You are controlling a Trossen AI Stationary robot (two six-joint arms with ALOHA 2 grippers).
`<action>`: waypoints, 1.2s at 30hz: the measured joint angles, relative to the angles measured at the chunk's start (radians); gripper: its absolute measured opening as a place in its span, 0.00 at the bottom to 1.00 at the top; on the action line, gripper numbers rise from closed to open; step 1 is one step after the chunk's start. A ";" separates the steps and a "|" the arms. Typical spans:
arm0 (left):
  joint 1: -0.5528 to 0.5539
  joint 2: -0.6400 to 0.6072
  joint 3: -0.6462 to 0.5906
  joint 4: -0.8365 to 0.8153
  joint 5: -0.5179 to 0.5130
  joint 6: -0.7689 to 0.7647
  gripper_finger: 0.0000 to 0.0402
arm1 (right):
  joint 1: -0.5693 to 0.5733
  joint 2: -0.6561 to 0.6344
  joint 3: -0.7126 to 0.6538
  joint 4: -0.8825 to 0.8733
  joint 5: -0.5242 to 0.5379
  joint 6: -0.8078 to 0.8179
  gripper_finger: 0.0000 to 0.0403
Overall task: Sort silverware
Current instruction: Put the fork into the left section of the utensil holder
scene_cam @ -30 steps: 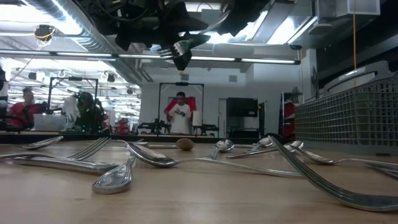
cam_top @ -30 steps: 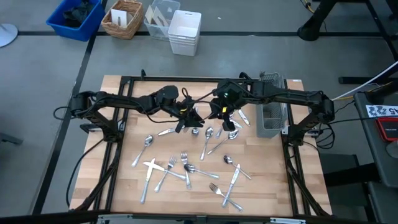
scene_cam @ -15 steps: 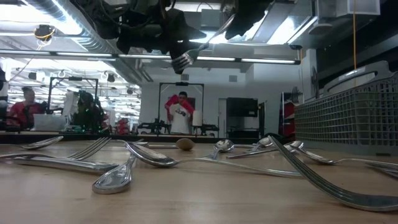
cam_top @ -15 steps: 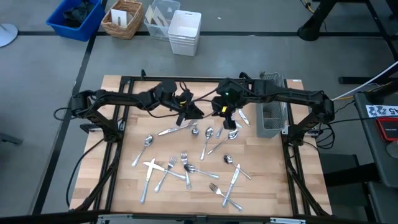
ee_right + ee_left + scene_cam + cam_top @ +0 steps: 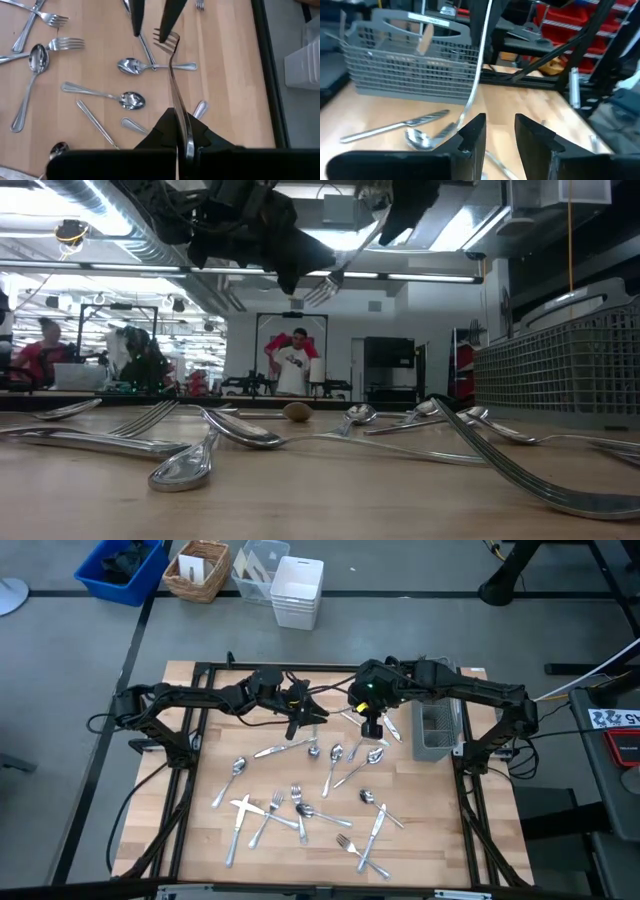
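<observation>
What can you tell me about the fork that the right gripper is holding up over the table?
The fork is slim, shiny, silver-coloured metal, with a long, gently curved handle and short tines. The right gripper is shut on its handle, so it hangs in the air above the wooden table, clear of the cutlery lying below. Its tined end points toward the left gripper, one of whose open fingers sits beside the tines without visibly touching them. In the low view it shows tilted, tines lowest.
</observation>
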 joint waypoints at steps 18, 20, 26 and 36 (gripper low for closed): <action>-0.009 0.000 0.000 -0.231 -0.133 0.041 0.24 | 0.001 0.000 0.000 -0.039 0.023 0.034 0.00; -0.021 0.000 0.000 -0.234 -0.134 0.045 0.24 | 0.001 0.000 0.000 -0.039 0.023 0.034 0.00; -0.051 0.000 0.000 -0.242 -0.194 0.074 0.24 | 0.002 -0.001 0.000 -0.032 0.017 0.033 0.00; -0.055 0.000 0.000 -0.240 -0.298 0.068 0.24 | 0.001 -0.001 0.000 -0.024 0.019 0.033 0.00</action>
